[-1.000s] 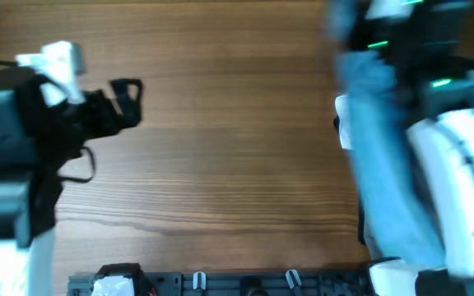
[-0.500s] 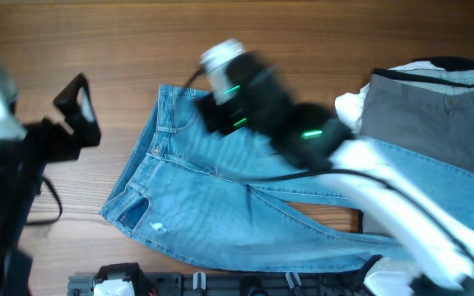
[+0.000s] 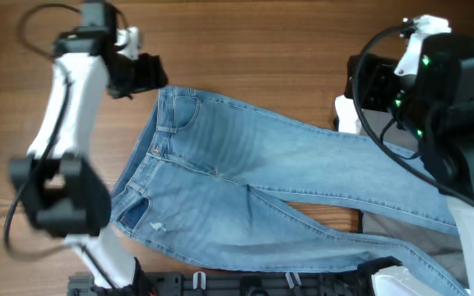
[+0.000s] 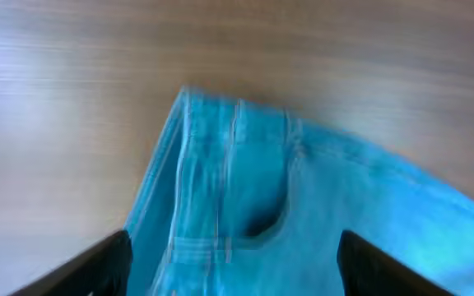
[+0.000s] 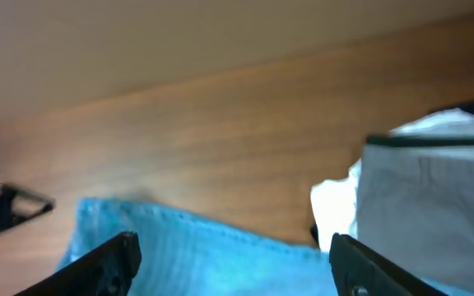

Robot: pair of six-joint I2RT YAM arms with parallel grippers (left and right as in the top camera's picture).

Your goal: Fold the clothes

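Note:
Light-blue jeans (image 3: 245, 177) lie spread flat, waistband to the left, both legs running right. My left gripper (image 3: 153, 76) is open just off the waistband's far corner; in the left wrist view that corner of the jeans (image 4: 245, 181) lies below and between the black fingers (image 4: 97, 263), and the left gripper (image 4: 237, 275) holds nothing. My right gripper (image 3: 359, 86) hovers open at the far right, above the upper leg's edge (image 5: 196, 247). Grey trousers (image 5: 434, 197) and a white garment (image 5: 336, 205) lie beside it. The right gripper (image 5: 233, 263) is empty.
Grey trousers (image 3: 406, 228) show between and under the jeans legs at the right, the white garment (image 3: 341, 115) peeks out at the upper leg. A black rack (image 3: 245, 284) runs along the table's front edge. Bare wood table (image 3: 262, 41) lies behind the jeans.
The right arm has pulled back from the jeans' middle to the far right with its jaws apart. The left arm swung in from the left edge to the waistband's far corner.

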